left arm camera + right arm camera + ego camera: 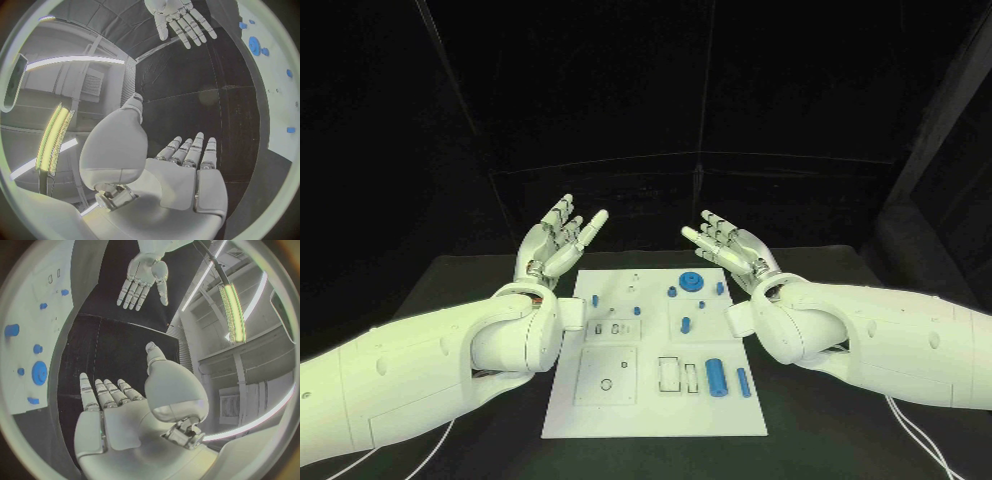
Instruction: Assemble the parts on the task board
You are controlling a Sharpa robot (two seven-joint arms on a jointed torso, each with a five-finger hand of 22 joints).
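My left hand (557,243): released, fingers spread, palm inward, raised beyond the far left corner of the task board (581,405), holding nothing. My right hand (728,245): likewise released, fingers apart, beyond the board's far right corner. Task board: white plate, centre of the black table (473,275). Parts: blue round disc (691,280) near the far edge; two blue cylinders (717,378) toward the near right corner; small blue pegs (687,324) mid-board.

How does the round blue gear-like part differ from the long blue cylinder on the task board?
The round blue part is a flat disc and lies near the task board's far edge. The long blue cylinder is slim, lies on its side, and sits near the near edge. Both are blue and no hand touches them.
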